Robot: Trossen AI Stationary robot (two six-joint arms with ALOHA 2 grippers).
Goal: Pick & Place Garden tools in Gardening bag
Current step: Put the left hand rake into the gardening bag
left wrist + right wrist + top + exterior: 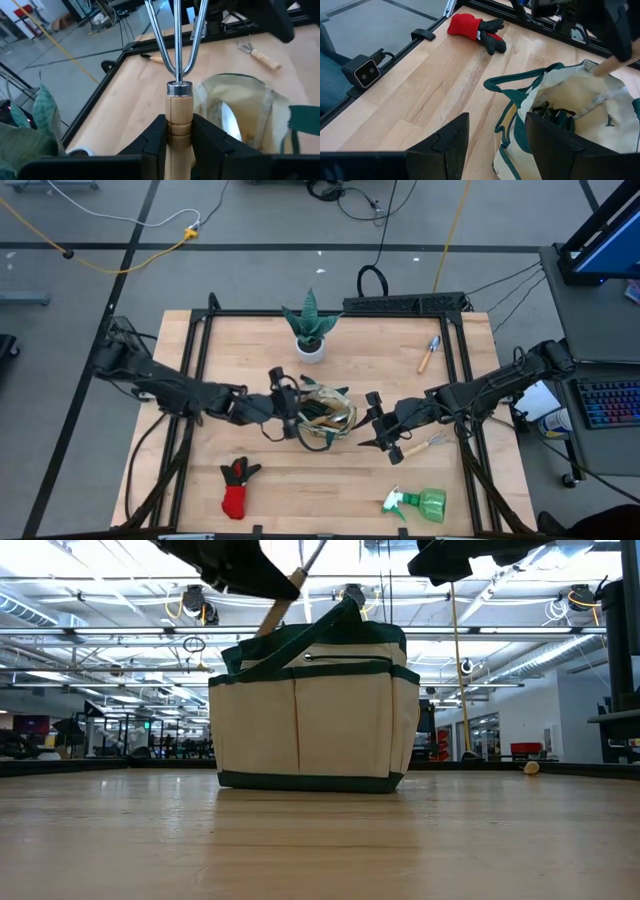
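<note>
The beige gardening bag (326,416) with green trim stands on its flat bottom in the middle of the table. Dark tools (554,116) and a shiny blade (230,122) lie inside it. My left gripper (290,408) is at the bag's left rim, shut on a wooden-handled fork (178,75) with steel tines. My right gripper (369,422) hovers open at the bag's right side. Its fingers stand on either side of the rim and green strap (512,132). A red-black glove (237,486), a green spray bottle (420,503), a trowel (430,353) and a small rake (428,445) lie flat on the table. My left gripper pinches the fork's wooden handle (179,122) between its two fingers, just below the metal collar. The fingers come nearly level from the table's left and lie across the handle. The fork is lifted clear and tilted, tines up, its handle end (268,622) over the bag's left rim. Whether my right gripper touches the bag I cannot tell.
A spiky green plant in a white pot (310,332) stands behind the bag toward the far edge. A black frame (205,330) runs around the tabletop. Bare wood lies in front of the bag.
</note>
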